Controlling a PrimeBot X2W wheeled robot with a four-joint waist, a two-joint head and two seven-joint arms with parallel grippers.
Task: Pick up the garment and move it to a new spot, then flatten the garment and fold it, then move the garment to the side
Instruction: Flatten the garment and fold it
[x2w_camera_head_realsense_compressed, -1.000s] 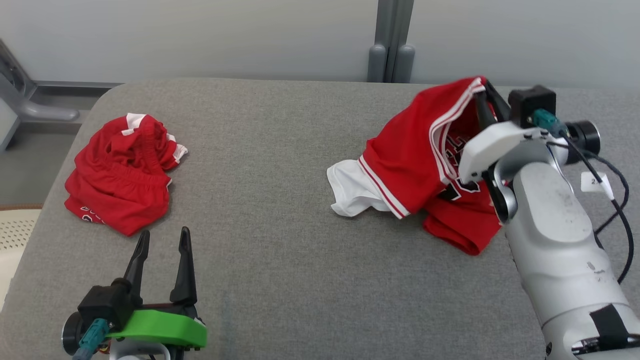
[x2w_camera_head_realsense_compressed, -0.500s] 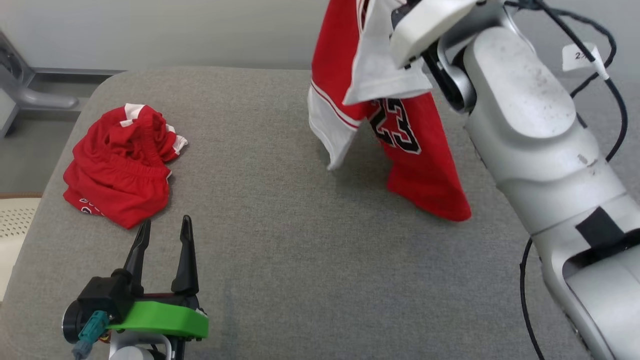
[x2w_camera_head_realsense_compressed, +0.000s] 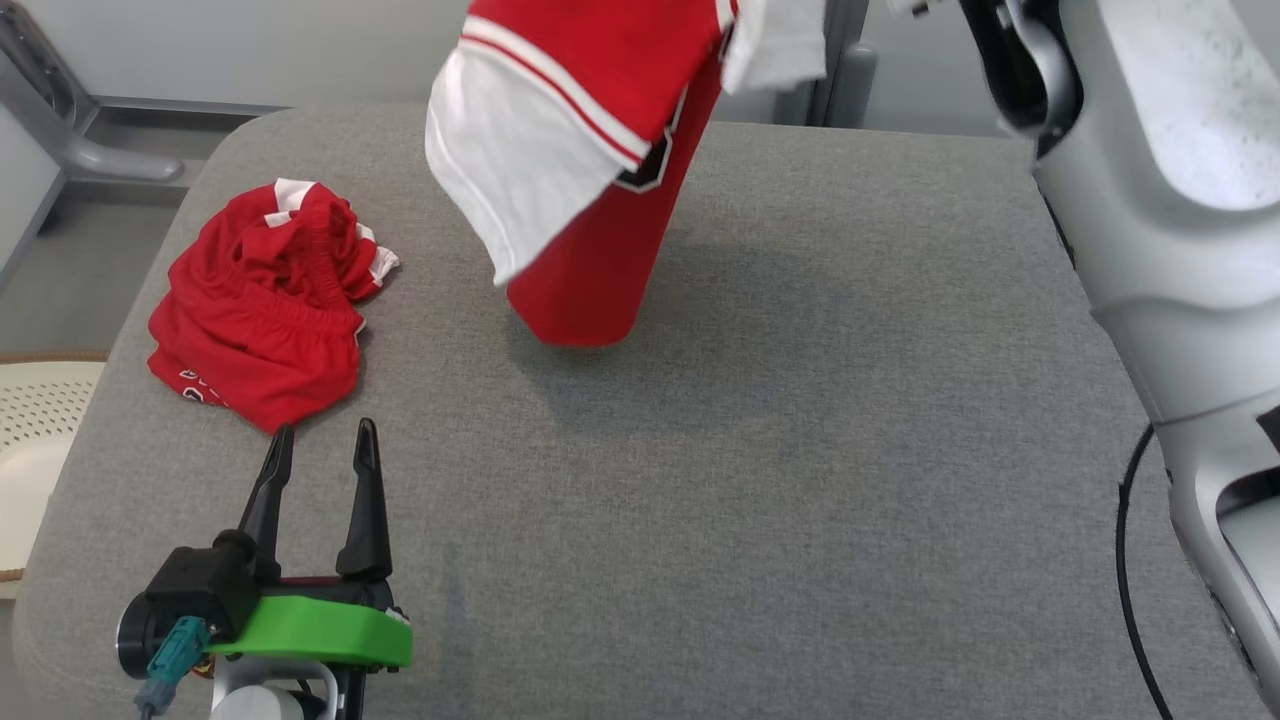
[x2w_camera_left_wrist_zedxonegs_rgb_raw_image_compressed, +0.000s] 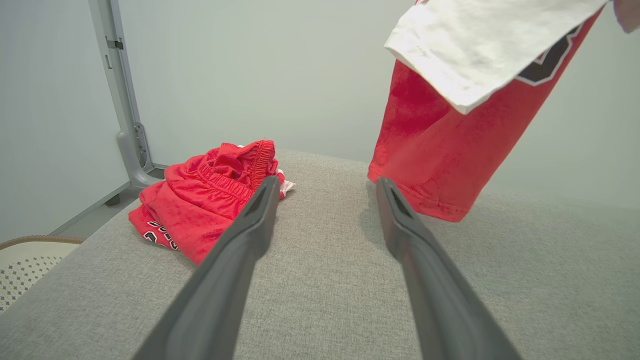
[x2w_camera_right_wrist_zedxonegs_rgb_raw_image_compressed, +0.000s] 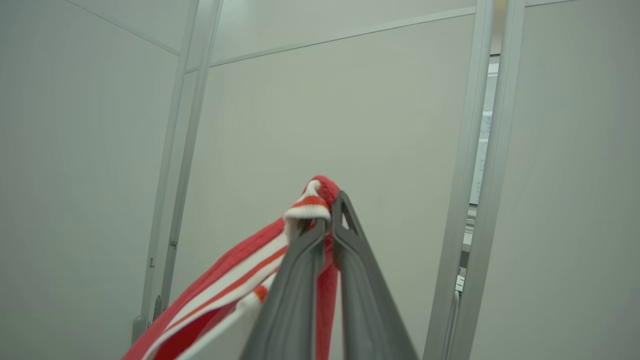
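Note:
A red and white garment (x2w_camera_head_realsense_compressed: 590, 160) hangs in the air above the grey table (x2w_camera_head_realsense_compressed: 760, 440), its lower hem just over the surface; the left wrist view shows the garment (x2w_camera_left_wrist_zedxonegs_rgb_raw_image_compressed: 450, 145) hanging at upper right. My right gripper (x2w_camera_right_wrist_zedxonegs_rgb_raw_image_compressed: 327, 215) is shut on the garment's red-and-white striped trim (x2w_camera_right_wrist_zedxonegs_rgb_raw_image_compressed: 310, 205), raised toward the wall. Its pale forearm (x2w_camera_head_realsense_compressed: 1160, 180) rises along the right side of the head view. My left gripper (x2w_camera_head_realsense_compressed: 320, 445) stands open at the table's front left with nothing between its fingers (x2w_camera_left_wrist_zedxonegs_rgb_raw_image_compressed: 250, 225).
A second red garment (x2w_camera_head_realsense_compressed: 265, 300) lies crumpled at the table's left, also the red heap (x2w_camera_left_wrist_zedxonegs_rgb_raw_image_compressed: 205, 195) in the left wrist view. A pale perforated basket (x2w_camera_head_realsense_compressed: 30, 430) sits beyond the left edge. A black cable (x2w_camera_head_realsense_compressed: 1130, 560) hangs at the right. Grey posts (x2w_camera_head_realsense_compressed: 840, 60) stand behind.
My right gripper has lifted the garment off the table's right side and carried it up and leftward; it now dangles over the table's back middle. The camera shifted. The left gripper stayed put.

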